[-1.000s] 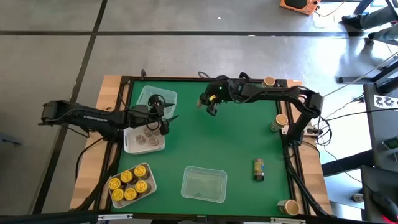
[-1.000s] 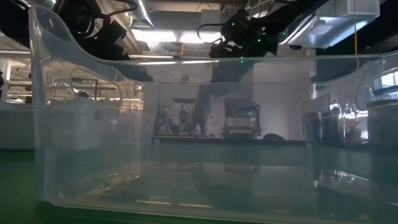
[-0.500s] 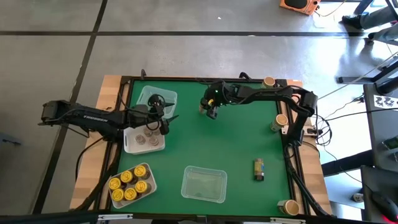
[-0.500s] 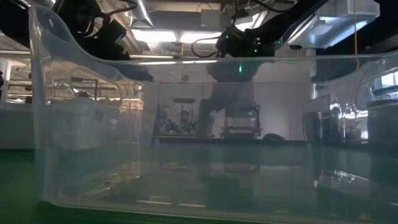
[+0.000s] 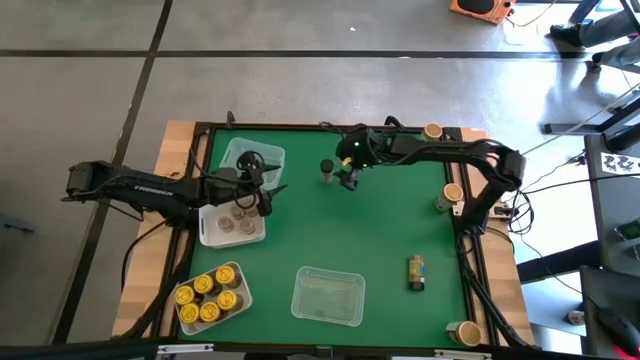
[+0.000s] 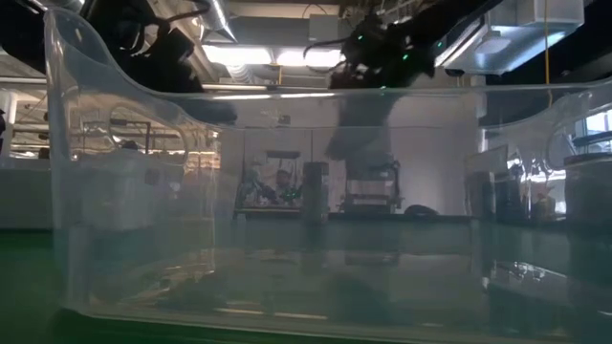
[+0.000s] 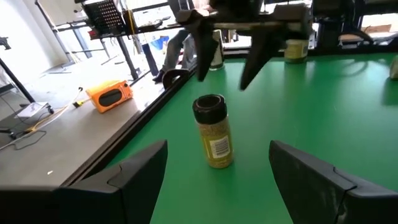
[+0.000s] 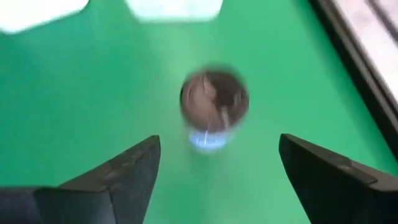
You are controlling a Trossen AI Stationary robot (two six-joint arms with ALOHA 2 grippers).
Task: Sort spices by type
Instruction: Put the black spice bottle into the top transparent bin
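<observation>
Near the desk's (image 5: 380,250) far edge, a dark-lidded spice jar (image 5: 327,171) stood upright and free, the right gripper (image 5: 349,180) just beside it with jaws spread. Over the left-side trays (image 5: 222,232), the left gripper (image 5: 268,196) hung, jaws spread, empty.

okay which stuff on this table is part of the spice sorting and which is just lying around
Part of the job: dark-lid jar standing on the mat, another lying on it, yellow-lid jars in a tray, jars in the white tray, empty clear tray.

Just lying about: orange box.
</observation>
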